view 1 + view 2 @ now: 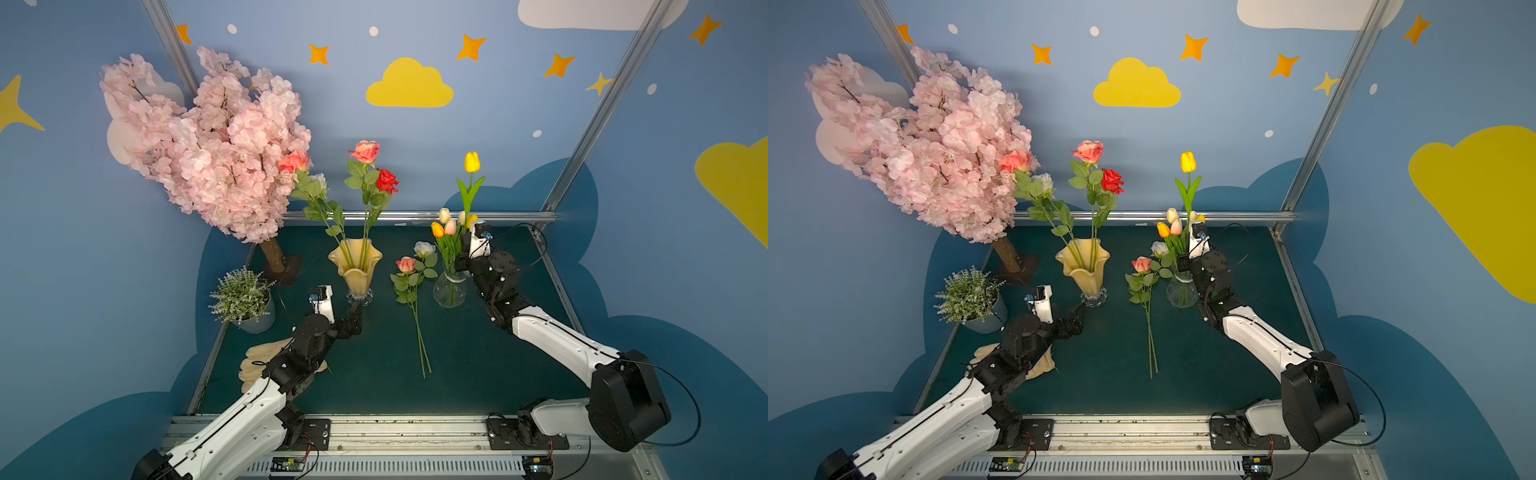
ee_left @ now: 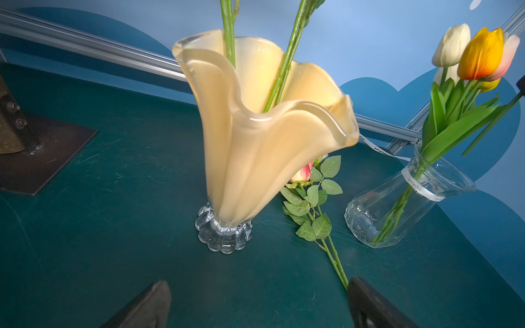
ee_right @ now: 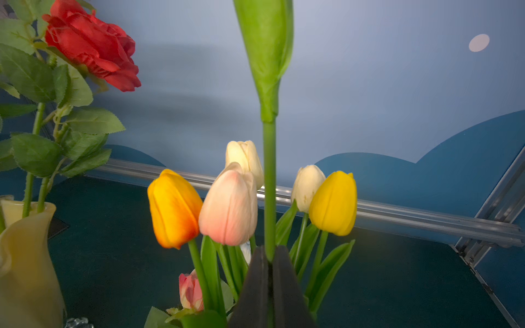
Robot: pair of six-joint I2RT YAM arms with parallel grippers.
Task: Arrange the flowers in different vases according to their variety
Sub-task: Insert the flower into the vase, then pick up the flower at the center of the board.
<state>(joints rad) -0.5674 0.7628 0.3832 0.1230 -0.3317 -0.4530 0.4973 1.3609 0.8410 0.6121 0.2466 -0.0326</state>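
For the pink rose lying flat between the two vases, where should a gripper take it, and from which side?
Take the pink rose on its bare lower stem, below the leaves, from straight above, jaws across the stem. It lies flat on the mat. Its bloom and leaves are bulky, and the white rose has its stem close beside it.

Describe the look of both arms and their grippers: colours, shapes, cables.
Both the left arm and right arm have white shells between bulky black joint housings, with thin black cables looping alongside. Each wrist carries a white camera mount. The left gripper and right gripper have dark wedge-shaped fingers.
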